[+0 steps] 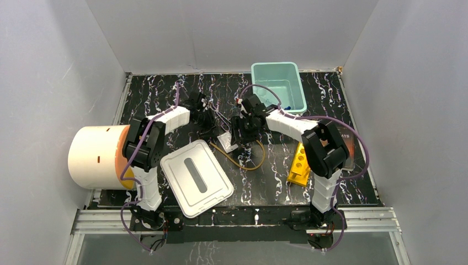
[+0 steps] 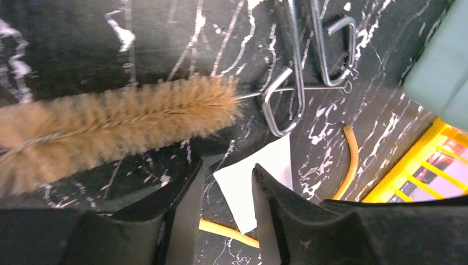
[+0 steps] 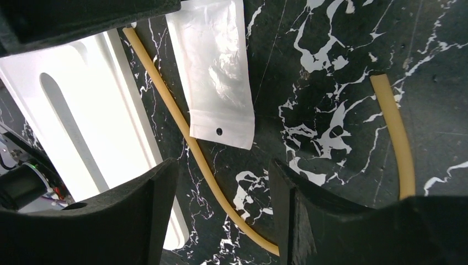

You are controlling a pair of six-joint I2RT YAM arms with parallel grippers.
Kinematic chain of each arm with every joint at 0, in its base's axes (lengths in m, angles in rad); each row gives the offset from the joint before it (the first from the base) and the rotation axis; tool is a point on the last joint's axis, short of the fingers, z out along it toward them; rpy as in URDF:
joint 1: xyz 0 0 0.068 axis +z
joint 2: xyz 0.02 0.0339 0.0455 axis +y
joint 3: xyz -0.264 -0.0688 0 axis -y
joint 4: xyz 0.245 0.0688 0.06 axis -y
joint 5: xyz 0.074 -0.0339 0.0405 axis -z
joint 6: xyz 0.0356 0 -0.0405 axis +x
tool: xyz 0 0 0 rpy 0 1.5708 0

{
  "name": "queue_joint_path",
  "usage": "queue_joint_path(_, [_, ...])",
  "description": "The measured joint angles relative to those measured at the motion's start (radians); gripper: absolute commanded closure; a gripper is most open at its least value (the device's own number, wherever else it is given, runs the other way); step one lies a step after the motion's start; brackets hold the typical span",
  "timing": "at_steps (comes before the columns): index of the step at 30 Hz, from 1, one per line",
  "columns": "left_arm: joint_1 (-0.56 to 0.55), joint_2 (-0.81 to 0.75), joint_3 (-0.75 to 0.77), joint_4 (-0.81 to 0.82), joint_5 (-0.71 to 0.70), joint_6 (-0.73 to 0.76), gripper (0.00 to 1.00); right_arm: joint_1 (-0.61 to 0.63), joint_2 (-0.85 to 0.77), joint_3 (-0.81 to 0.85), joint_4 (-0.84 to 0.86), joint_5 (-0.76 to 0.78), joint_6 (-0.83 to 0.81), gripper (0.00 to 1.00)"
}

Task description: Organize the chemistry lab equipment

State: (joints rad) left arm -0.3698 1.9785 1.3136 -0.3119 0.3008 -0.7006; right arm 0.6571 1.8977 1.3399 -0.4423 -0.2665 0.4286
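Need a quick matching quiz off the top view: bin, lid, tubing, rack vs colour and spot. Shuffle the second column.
Things:
1. bin
2. lid
3. tubing
4. rack

Colour and place:
a. yellow, on the right side
b. teal, at the far edge
c. white, near edge, left of centre
d. amber, looped in the middle

Pairs: 1-b, 2-c, 3-d, 4-a

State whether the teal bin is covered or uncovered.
Uncovered: the teal bin shows its inside from above; a white lid lies well apart.
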Motion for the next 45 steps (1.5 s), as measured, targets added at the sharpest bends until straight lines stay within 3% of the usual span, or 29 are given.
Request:
queue_joint_path(10, [-0.019, 0.008, 0.009, 0.018, -0.005, 0.02, 0.77, 0.007, 0.075, 0.009, 0.01, -0.011, 0.08, 0.3])
queue_joint_path(19, [-0.027, 0.008, -0.006, -0.009, -0.028, 0.02, 0.86, 0.006, 0.1, 0.014, 0.078, -0.067, 0.163, 0.36])
queue_joint_path(25, [-0.038, 0.0, -0.011, -0.033, -0.04, 0.019, 0.87, 0.006, 0.128, 0.014, 0.153, -0.101, 0.196, 0.54])
queue_joint_path(27, [-0.039, -0.002, -0.011, -0.036, -0.044, 0.02, 0.87, 0.006, 0.138, 0.014, 0.177, -0.108, 0.199, 0.64])
queue_joint_path(30, [-0.04, -0.005, -0.011, -0.045, -0.052, 0.02, 0.86, 0.006, 0.147, 0.014, 0.199, -0.11, 0.198, 0.86])
queue_joint_path(32, [-0.04, -0.007, -0.011, -0.053, -0.057, 0.02, 0.85, 0.006, 0.148, 0.014, 0.209, -0.111, 0.196, 1.0])
queue_joint_path(45, [-0.041, -0.082, 0.08, -0.153, -0.177, 0.043, 0.54, 0.002, 0.064, 0.014, 0.157, -0.048, 0.062, 1.0])
